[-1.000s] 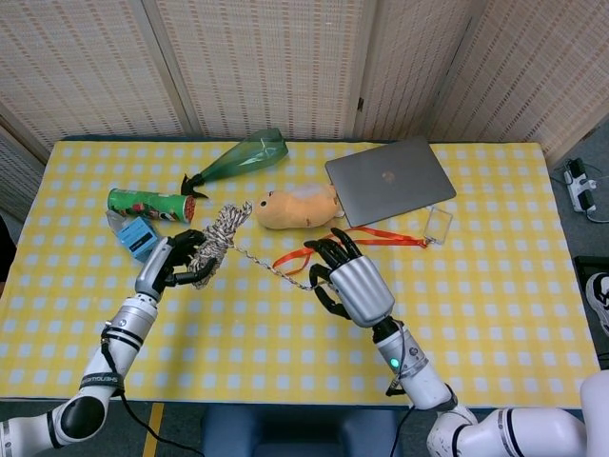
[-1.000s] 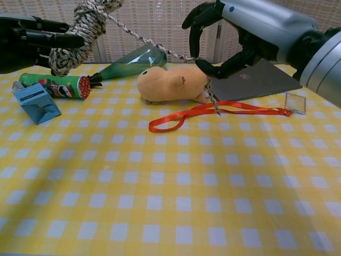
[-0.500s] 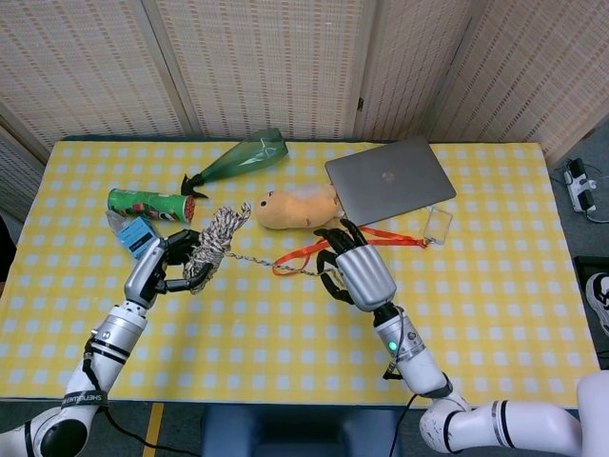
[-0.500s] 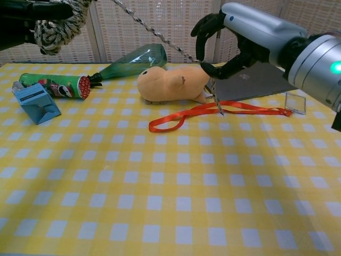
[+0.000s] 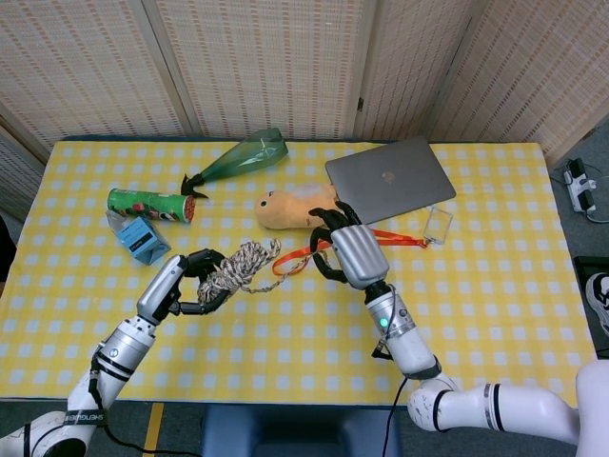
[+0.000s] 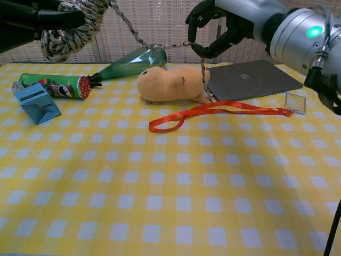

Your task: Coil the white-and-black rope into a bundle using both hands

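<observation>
The white-and-black rope (image 5: pixel 244 268) is mostly wound into a coil (image 6: pixel 74 24), and my left hand (image 5: pixel 185 284) grips that coil above the table's front left. In the chest view the left hand (image 6: pixel 32 21) sits at the top left corner. A short strand (image 6: pixel 154 45) runs from the coil to my right hand (image 5: pixel 343 250), which pinches it in curled fingers just in front of the plush toy. Below the right hand (image 6: pixel 221 24) the rope's tail (image 6: pixel 203 74) hangs down.
A tan plush toy (image 5: pixel 290 209) lies mid-table beside a grey laptop (image 5: pixel 390 179). A red lanyard (image 6: pixel 213 111) and a clear card holder (image 5: pixel 438 225) lie near the right hand. A green bottle (image 5: pixel 238 157), a green can (image 5: pixel 150 204) and a blue box (image 5: pixel 143 238) sit at the left.
My left hand carried the coil nearer and upward. The right hand moved toward the plush toy, and the strand between the hands is now shorter.
</observation>
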Motion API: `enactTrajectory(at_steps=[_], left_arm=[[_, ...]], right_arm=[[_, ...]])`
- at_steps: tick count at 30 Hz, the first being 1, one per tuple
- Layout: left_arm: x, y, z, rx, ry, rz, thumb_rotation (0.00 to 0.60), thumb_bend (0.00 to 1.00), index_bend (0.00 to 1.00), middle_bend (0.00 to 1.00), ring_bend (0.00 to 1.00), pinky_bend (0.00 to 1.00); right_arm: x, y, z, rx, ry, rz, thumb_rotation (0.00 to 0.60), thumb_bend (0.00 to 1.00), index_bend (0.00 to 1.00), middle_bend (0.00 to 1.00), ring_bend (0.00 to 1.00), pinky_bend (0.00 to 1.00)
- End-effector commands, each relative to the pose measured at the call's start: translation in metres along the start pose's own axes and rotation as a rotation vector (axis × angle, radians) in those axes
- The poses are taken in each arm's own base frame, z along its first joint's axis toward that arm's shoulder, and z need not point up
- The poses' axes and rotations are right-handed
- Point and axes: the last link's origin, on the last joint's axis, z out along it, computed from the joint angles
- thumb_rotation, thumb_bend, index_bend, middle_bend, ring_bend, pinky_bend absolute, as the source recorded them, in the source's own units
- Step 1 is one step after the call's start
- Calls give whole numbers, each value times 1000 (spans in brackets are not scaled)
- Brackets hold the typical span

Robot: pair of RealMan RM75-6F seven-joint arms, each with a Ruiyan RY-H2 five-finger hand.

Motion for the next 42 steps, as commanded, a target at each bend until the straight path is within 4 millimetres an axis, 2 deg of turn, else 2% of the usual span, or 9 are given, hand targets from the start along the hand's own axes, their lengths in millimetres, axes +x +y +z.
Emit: enactTrajectory(at_steps=[1,18,29,35,42], left_arm=[[-4,2,-1,-14,-29,46,600,654,782,779,677,752],[-29,-1,6,-74,-79,397,600,653,785,779,650,685],[-34,-10,14,-63,47,744,600,653,785,778,648,680],[-37,-18,17,2,128,921,600,653,796,779,648,679],[-39,-21,20,103,133,900,600,652,815,802,672,679]], right_arm=[[1,-4,3,2,0,25,600,476,683,216,195,84],[20,-50,14,72,1,75,600,476,683,217,195,84],[28,-63,12,80,-1,99,600,475,683,224,197,84],[28,-73,8,93,19,92,600,476,683,227,200,84],[22,-77,0,103,72,39,600,475,683,228,202,84]])
